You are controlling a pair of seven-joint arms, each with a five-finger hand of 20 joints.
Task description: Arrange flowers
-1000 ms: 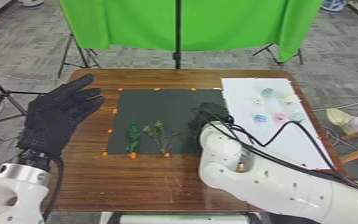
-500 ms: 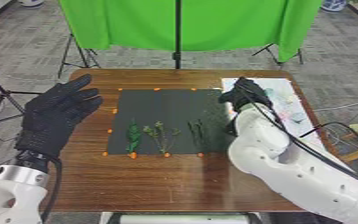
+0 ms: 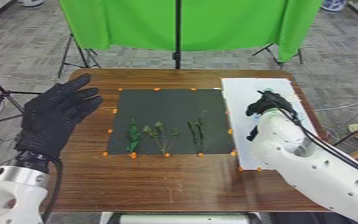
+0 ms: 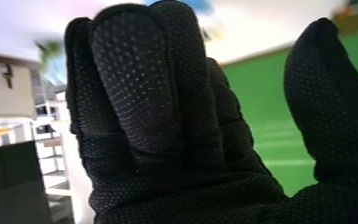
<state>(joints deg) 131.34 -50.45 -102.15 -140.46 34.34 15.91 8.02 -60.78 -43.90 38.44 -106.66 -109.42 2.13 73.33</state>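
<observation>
The black-gloved right hand [image 3: 271, 103], unclenched, had been shifted from the charcoal mat [image 3: 158, 107] to the white sheet [image 3: 255, 157] at frame right, presumably for the next pick, three leafy green sprigs [image 3: 133, 135] being laid out just below centre.

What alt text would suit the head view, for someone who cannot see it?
The robot's right hand is over a white sheet on a brown table. To the sheet's left, three groups of green stems lie on a dark mat, with the open left hand left of the mat. A green cloth hangs behind.
</observation>
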